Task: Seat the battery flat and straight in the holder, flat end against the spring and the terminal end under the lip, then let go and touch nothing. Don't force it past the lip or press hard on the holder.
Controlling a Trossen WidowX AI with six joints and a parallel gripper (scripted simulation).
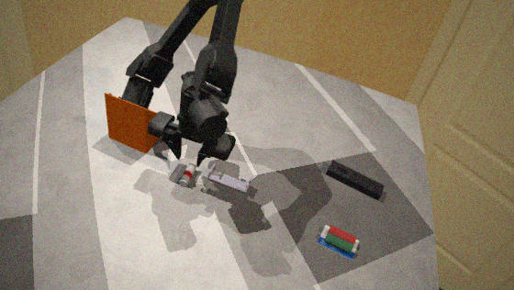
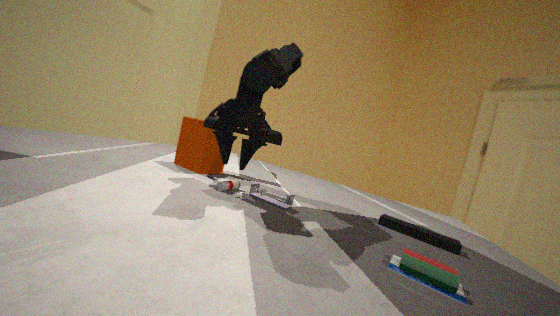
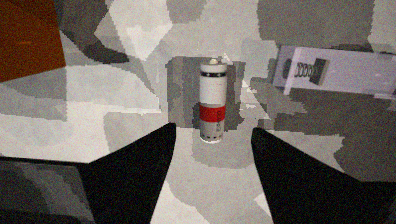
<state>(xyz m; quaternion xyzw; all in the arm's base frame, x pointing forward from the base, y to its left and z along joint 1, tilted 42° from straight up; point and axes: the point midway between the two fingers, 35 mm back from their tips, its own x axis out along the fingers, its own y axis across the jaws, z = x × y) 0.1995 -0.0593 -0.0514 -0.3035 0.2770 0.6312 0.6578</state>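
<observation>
Half open, your end effector (image 3: 213,165) hovers above the battery (image 3: 212,101), gripping nothing; you see the battery lying on the worktop (image 1: 138,239), just left of the holder (image 3: 330,72).

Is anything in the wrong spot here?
Yes. The battery lies loose on the table beside the holder, not inside it, so the holder's spring has nothing against it. The claw hangs open above the battery, gripping nothing.
</observation>
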